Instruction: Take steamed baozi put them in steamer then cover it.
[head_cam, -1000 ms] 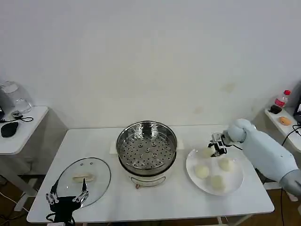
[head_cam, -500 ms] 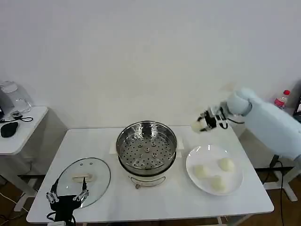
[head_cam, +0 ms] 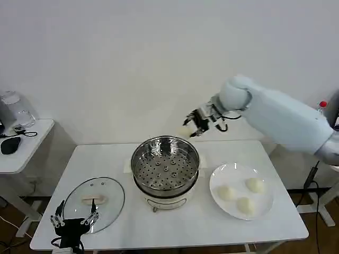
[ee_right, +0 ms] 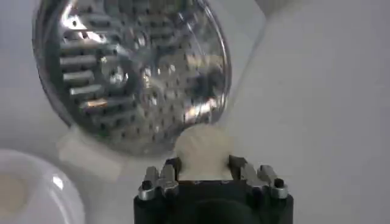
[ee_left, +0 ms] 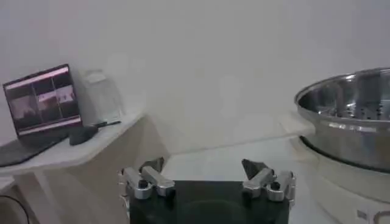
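Cream-white smooth baozi [ee_right: 203, 152] clamped in right gripper [head_cam: 192, 126] over steel steamer [head_cam: 165, 165] | left gripper [ee_left: 207, 181] wide, parked

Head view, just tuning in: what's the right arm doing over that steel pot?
The right gripper holds one small cream-white bun above the far rim of the shiny stainless-steel steamer, whose perforated tray is empty. Three more buns sit on the flat white plate. The round glass lid lies on the table, with the open left gripper by its near edge.
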Motion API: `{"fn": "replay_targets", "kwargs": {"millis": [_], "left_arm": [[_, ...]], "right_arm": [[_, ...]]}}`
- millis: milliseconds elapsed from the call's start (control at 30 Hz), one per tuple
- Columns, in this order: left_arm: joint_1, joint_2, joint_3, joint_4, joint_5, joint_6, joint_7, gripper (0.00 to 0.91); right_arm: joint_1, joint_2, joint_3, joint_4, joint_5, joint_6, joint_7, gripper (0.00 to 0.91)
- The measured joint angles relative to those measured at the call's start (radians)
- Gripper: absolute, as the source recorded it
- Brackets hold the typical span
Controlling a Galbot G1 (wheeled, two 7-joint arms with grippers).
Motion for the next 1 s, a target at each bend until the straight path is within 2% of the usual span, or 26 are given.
{"fn": "replay_targets", "kwargs": {"millis": [367, 700, 1000], "left_arm": [[-0.012, -0.013, -0.014, -0.001, -0.003, -0.001, -0.001, 0.907], [-0.018, -0.021, -0.011, 0.005, -0.002, -0.002, -0.002, 0.907], [-0.026, -0.022, -0.009, 0.02, -0.002, -0.006, -0.003, 0.907]], "right_arm": [[-0.006, 0.124, -0.111, -0.065, -0.114, 0.135, 0.051, 0.554], [-0.044, 0.203, -0.13, -0.159, -0.248, 0.262, 0.113, 0.554], [-0.088, 0.251, -0.118, -0.245, -0.346, 0.336, 0.163, 0.554]]}}
